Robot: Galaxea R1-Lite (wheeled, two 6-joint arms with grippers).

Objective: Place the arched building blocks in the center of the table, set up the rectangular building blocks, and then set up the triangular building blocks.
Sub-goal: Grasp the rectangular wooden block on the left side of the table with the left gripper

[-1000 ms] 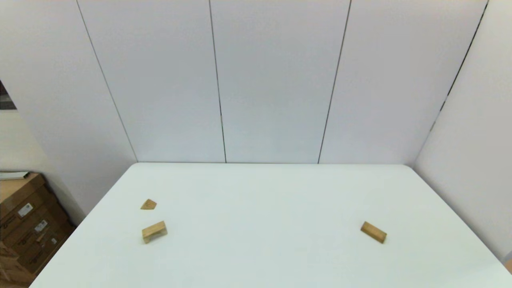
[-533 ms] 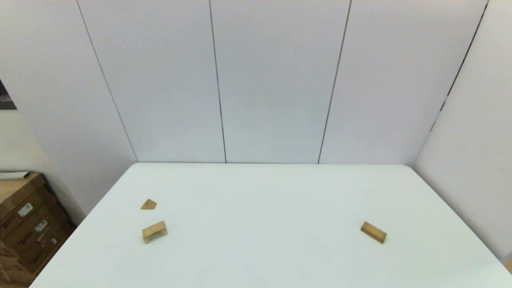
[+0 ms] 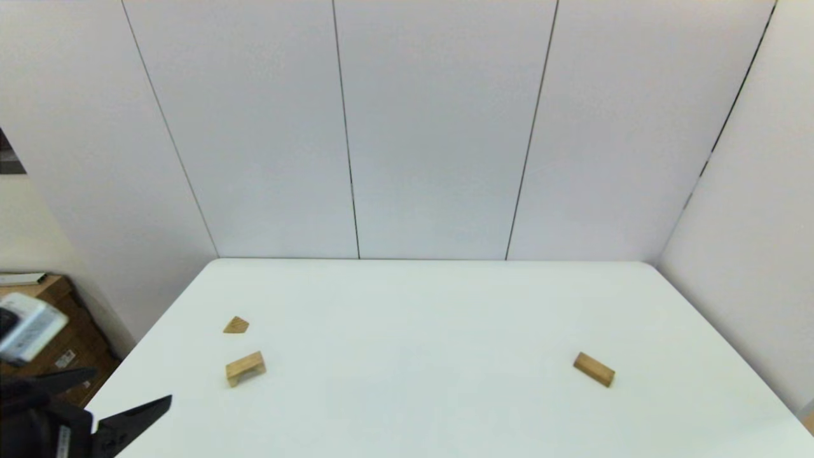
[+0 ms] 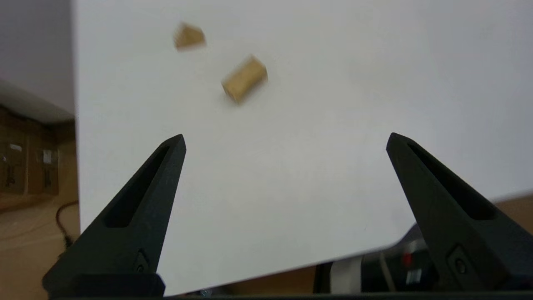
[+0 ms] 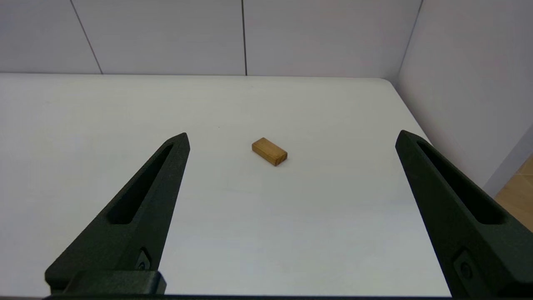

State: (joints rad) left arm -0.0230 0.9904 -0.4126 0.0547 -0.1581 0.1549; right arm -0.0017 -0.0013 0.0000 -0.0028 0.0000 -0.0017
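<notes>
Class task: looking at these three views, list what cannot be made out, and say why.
- Arched block: cut-out too small in head view, blurred in left wrist view.
- Triangular block: blurred in left wrist view.
- Left tool: cut by head view's edge.
- Right tool: absent from head view.

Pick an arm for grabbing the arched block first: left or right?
Left. The arched block lies on the table's left side, and the open left gripper is already near that edge. The right gripper faces the rectangular block.

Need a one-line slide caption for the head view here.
Left hand, open, enters at the table's near-left corner; arched block and triangular block lie left, rectangular block right.
</notes>
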